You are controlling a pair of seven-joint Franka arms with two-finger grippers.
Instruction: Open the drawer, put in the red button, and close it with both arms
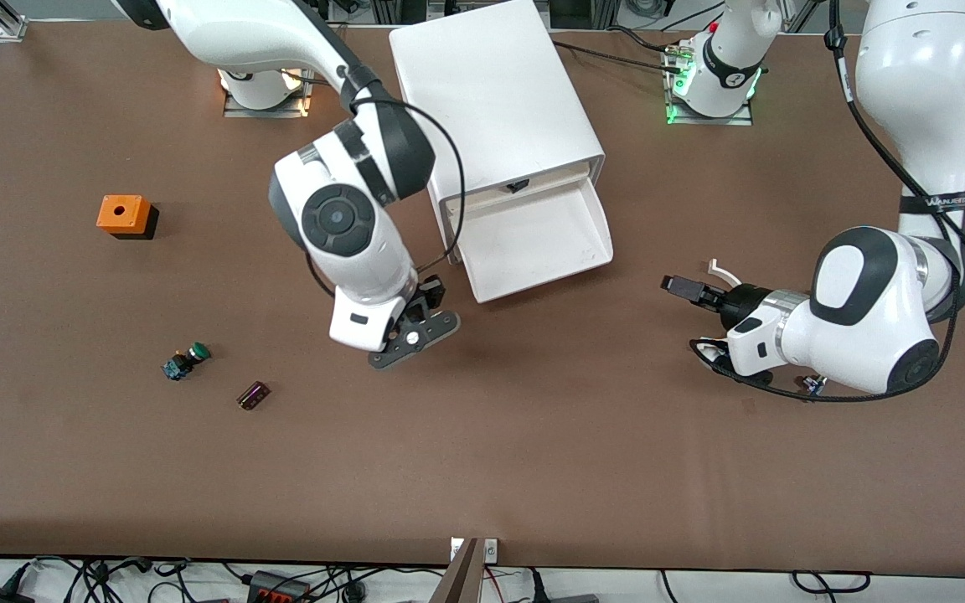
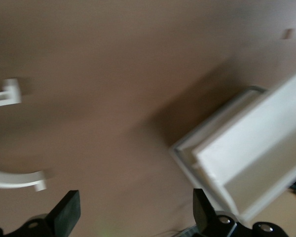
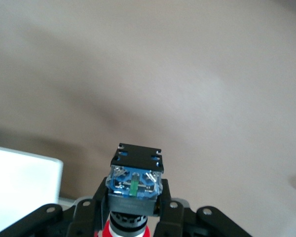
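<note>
My right gripper (image 3: 134,210) is shut on the red button (image 3: 135,177). The button's blue-and-black body points away from the hand and its red cap sits between the fingers. In the front view the right gripper (image 1: 424,322) hangs over the table beside the front corner of the open white drawer (image 1: 533,239), and the hand hides the button. My left gripper (image 1: 673,286) is open and empty. It is high over the table at the left arm's end and points toward the drawer (image 2: 246,163). Its fingers (image 2: 66,213) stand wide apart.
The white cabinet (image 1: 491,92) stands between the two bases, and its drawer is pulled out toward the front camera. A green-capped button (image 1: 188,358), a small dark part (image 1: 253,395) and an orange box (image 1: 124,215) lie toward the right arm's end.
</note>
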